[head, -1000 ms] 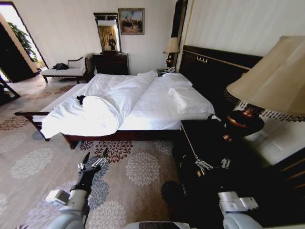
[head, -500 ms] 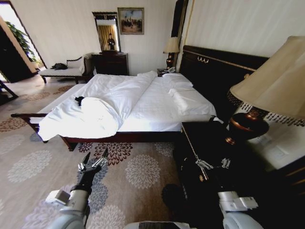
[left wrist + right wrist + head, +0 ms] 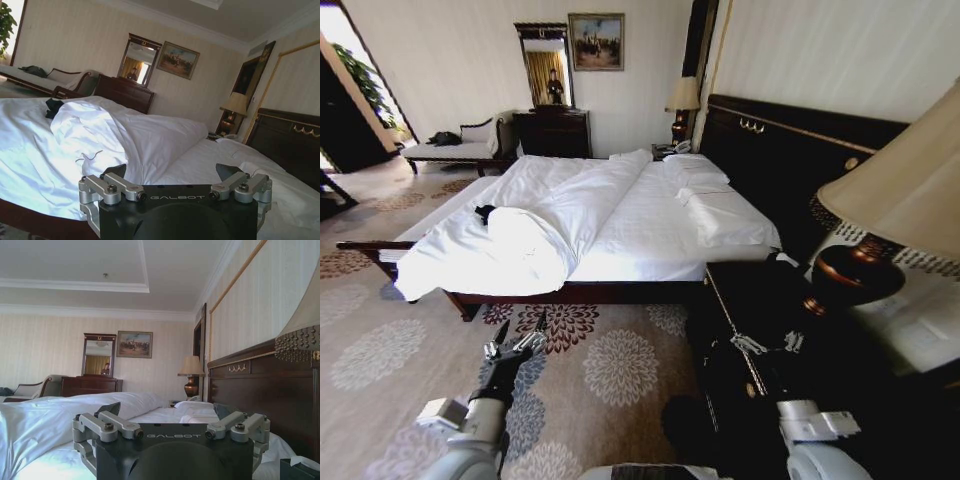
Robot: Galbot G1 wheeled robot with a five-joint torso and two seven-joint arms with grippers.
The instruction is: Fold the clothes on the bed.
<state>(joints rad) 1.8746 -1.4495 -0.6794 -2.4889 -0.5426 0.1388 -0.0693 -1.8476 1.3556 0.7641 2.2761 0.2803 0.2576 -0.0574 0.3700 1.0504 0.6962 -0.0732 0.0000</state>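
hotel-type bedroom w/ striped pale walls, floral carpet (image 3: pixel 620 360), a mirror (image 3: pixel 546 62) over a dark dresser (image 3: pixel 552 132) and a framed painting (image 3: pixel 596 42) on the far wall. the bed (image 3: pixel 650 215) sits mid-room, dark headboard (image 3: pixel 790 150) on its right end, white pillows stacked by it. the white duvet (image 3: pixel 535 225) is bunched up in a long ridge running diagonally towards the foot corner, spilling over the near edge of the bed. the clothes (image 3: pixel 485 212), just a small black lump from here, lie at the foot end of the bed, touching the far side of the duvet bundle; lettering can't be made out. in the left wrist view the same dark bit (image 3: pixel 52 107) pokes out behind the duvet hump.

left gripper (image 3: pixel 516 342) hangs low over the carpet, in front of the near edge of the bed and well apart from it, fingers spread wide, nothing between them. right gripper (image 3: pixel 766 343) is held in front of the dark nightstand (image 3: pixel 760 300) by the head end, fingers also apart, holding nothing. a big table lamp (image 3: pixel 890 210) stands on that nightstand, shade close to the camera. a smaller lamp (image 3: pixel 683 100) stands on the far side of the headboard. a chaise (image 3: pixel 460 148) sits by the far wall, left of the dresser
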